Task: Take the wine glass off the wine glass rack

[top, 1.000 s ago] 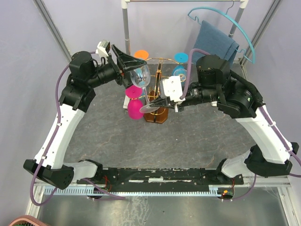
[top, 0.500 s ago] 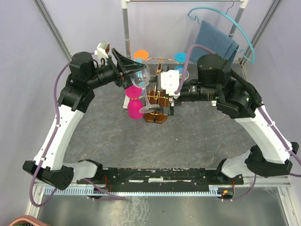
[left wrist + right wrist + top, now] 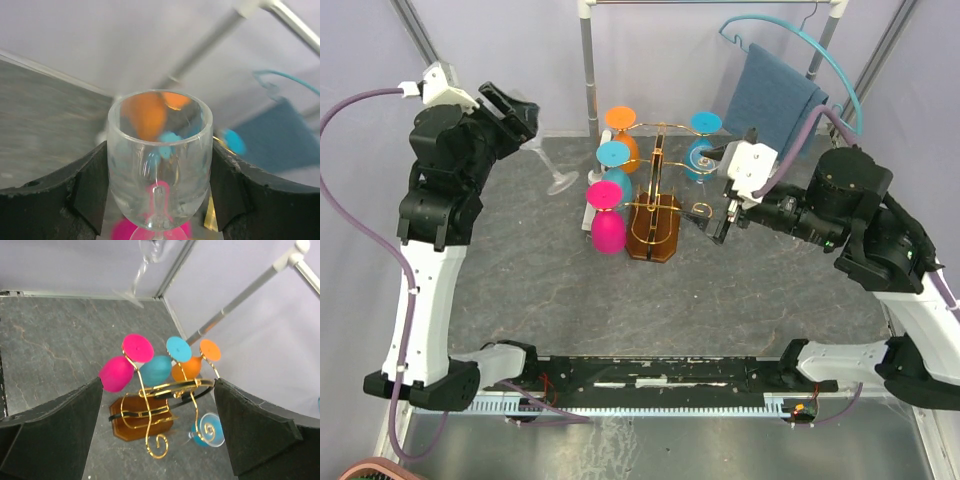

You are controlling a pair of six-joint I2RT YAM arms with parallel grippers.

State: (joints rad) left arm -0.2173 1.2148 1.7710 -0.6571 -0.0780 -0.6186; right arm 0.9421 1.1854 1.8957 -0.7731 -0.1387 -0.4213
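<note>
**Glass is off the rack and swinging clear**

Big change in the last second. My left gripper [image 3: 520,118] has swung up and away to the far left of the table, and it is pinching the clear wine glass [image 3: 160,160] by the bowl. The left wrist view shows both fingers pressed against its sides. From overhead, the stem and foot trail down and to the right, in the air and well apart from the wine glass rack [image 3: 653,240]. A moment ago that glass was right against the gold wire; now there is open table between them.

My right gripper [image 3: 722,195] has pulled back too. It was in at the rack near the foot of the glass, and now it hangs just to the right of the wire arms, fingers spread wide and holding nothing.

The pink glass [image 3: 607,230], the orange glass [image 3: 620,125] and the blue ones hang on the rack undisturbed.

I judge the removal itself done. What remains is setting the glass down without clipping the foot.
</note>
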